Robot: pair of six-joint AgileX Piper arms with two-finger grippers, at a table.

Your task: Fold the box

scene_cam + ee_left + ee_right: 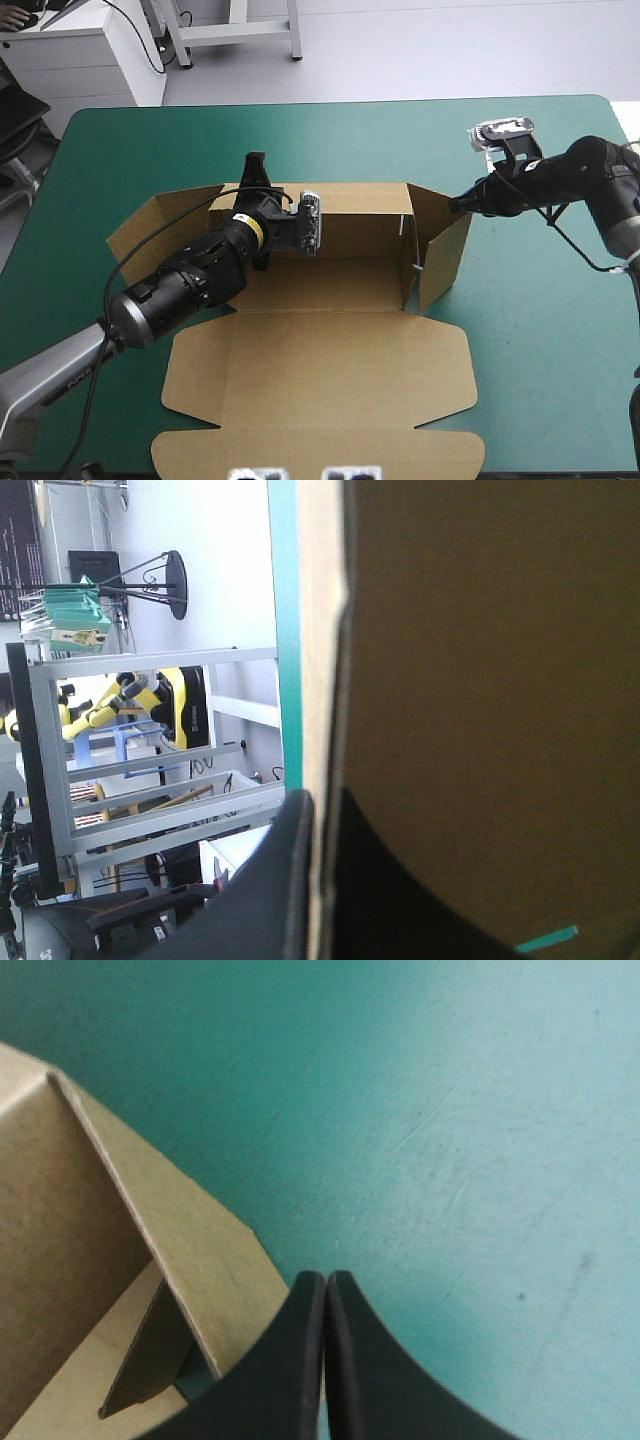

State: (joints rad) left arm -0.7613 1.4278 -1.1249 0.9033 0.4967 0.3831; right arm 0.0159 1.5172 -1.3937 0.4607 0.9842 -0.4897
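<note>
The box (330,350) lies mid-tabletop (150,140), partly raised. Its far wall (350,215) stands upright. Its right wall (445,255) also stands, swung a little outward from the tray floor. The left flap (160,230) stands splayed out above the teal-green cover, and the lid (320,370) lies flat on the box's near side, its tuck flap at the tabletop's near edge.

The left gripper (256,165) reaches across the box's left part to the left end of the far wall. In the left wrist view the gripper (325,805) is all but closed, with the pale edge of the board (322,680) running up between its black fingers (285,880), so it is clamped on that wall.

The right gripper (457,205) sits at the upper outer corner of the right wall. In its own wrist view the gripper (326,1278) has its fingers pressed together in one point with nothing between them. The wall's slanted edge (180,1230) is just beside them. The tip seems to touch the board, though I can't be sure from here.
</note>
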